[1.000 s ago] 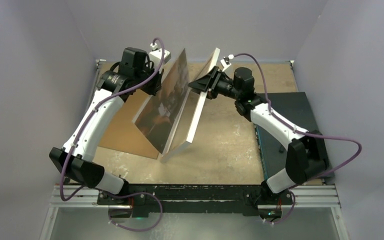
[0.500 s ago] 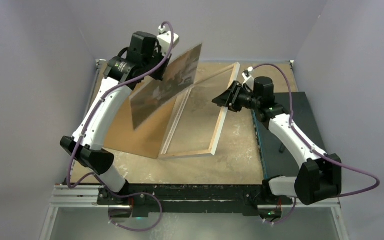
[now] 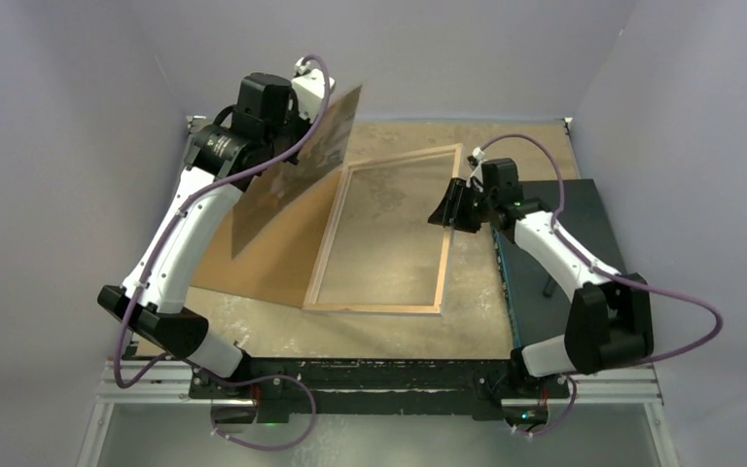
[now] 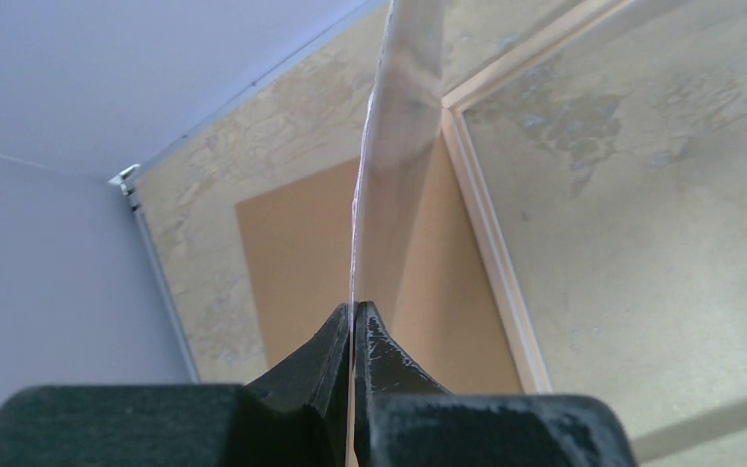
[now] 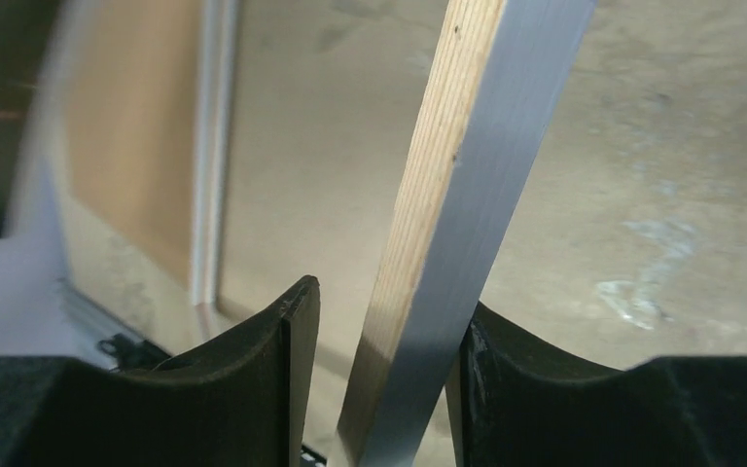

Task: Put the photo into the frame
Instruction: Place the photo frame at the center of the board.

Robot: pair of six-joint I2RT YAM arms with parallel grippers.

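The frame (image 3: 374, 308) lies low and nearly flat in the middle of the table, light wood back up. My right gripper (image 3: 452, 206) is half open around its right rail. In the right wrist view the rail (image 5: 467, 195) runs between the jaws (image 5: 389, 297), against the right finger, with a gap to the left one. My left gripper (image 3: 323, 109) is shut on the top edge of the photo (image 3: 287, 185), which hangs tilted over the table's left back, beside the frame. The left wrist view shows the photo (image 4: 404, 107) edge-on in the shut gripper (image 4: 353, 311).
A plain brown backing board (image 3: 253, 263) lies on the table under the photo, and the frame's left rail (image 4: 491, 253) rests at its edge. A dark mat (image 3: 584, 209) with a small tool lies along the right side. Walls close in on three sides.
The right gripper has swung the frame down from standing on edge to nearly flat. The left arm has pulled the photo away from it, toward the left back.
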